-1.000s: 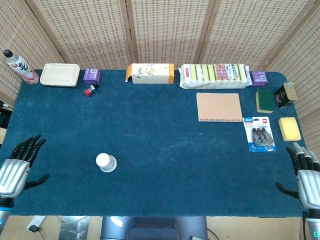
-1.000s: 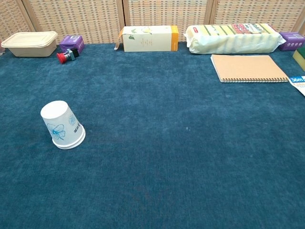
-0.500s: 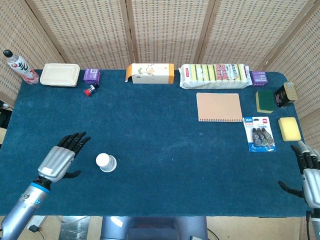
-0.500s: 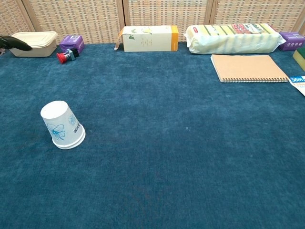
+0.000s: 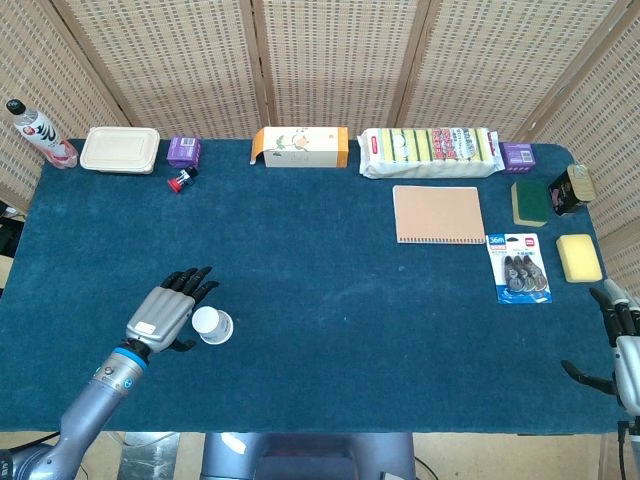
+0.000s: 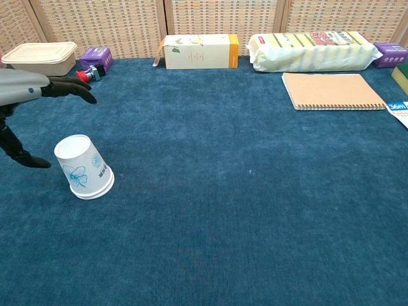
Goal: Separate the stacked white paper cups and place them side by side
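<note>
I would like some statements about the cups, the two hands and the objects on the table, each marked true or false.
1. The paper cups stand upside down on the table. True.
2. The left hand grips the cups. False: it is open beside them, holding nothing.
3. The right hand is at the table's right edge, far from the cups. True.
4. The notebook lies next to the cups. False: it lies far to their right.

A blue-carpeted worktop [image 5: 320, 300] carries upturned white paper cups [image 5: 212, 325]; well beyond them a notebook [image 5: 438, 214], a juice carton [image 5: 300, 146] and packed sponges [image 5: 430, 151].
</note>
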Robot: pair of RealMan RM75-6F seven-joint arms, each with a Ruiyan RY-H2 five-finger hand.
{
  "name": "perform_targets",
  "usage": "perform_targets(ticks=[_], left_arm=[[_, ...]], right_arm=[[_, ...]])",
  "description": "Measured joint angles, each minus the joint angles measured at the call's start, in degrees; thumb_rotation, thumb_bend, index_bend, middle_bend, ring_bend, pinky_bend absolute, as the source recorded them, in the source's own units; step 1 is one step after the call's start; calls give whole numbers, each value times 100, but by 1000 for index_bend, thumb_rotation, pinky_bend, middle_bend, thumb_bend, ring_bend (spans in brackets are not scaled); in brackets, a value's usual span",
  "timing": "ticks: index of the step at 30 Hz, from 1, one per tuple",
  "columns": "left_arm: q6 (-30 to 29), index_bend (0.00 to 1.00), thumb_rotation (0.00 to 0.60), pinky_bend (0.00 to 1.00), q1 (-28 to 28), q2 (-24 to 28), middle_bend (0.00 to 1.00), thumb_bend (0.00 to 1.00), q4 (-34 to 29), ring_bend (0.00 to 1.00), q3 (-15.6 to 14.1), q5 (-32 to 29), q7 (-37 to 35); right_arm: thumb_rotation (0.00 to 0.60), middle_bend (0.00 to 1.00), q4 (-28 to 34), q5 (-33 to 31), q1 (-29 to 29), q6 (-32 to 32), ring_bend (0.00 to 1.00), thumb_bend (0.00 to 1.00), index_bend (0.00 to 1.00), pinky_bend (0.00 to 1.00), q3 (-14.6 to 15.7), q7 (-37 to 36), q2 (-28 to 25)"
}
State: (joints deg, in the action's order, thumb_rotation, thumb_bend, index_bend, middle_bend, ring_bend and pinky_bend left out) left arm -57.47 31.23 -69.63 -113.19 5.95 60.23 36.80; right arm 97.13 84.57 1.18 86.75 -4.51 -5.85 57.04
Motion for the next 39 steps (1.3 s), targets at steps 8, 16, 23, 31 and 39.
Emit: perform_targets(ticks=[8,16,23,31,39], left_arm=[[-183,222,600,86,215,-258,0,172,82,0,-62,-509,326],[-308,311,600,87,391,-377,0,198,143,0,-148,-690,429],[-404,387,600,87,483,-443,0,213,136,0,-216,-744,504],[-513,403,600,87,539,-401,0,223,43,0,-275,-796,493],[-656,404,600,86,520,-141,0,224,-233,0,-276,-633,327]], right_arm=[[600,0,-4,-44,-9,-2,0,176,24,0,-22,-117,-44],[600,0,11,19,3,-40,0,176,24,0,13,-169,-66],[600,0,29,-18,11,-73,0,176,24,0,12,-150,-73],[600,0,38,-36,6,-75,0,176,24,0,9,-169,-91],[600,0,63,-45,7,-91,0,176,24,0,16,-138,-96]])
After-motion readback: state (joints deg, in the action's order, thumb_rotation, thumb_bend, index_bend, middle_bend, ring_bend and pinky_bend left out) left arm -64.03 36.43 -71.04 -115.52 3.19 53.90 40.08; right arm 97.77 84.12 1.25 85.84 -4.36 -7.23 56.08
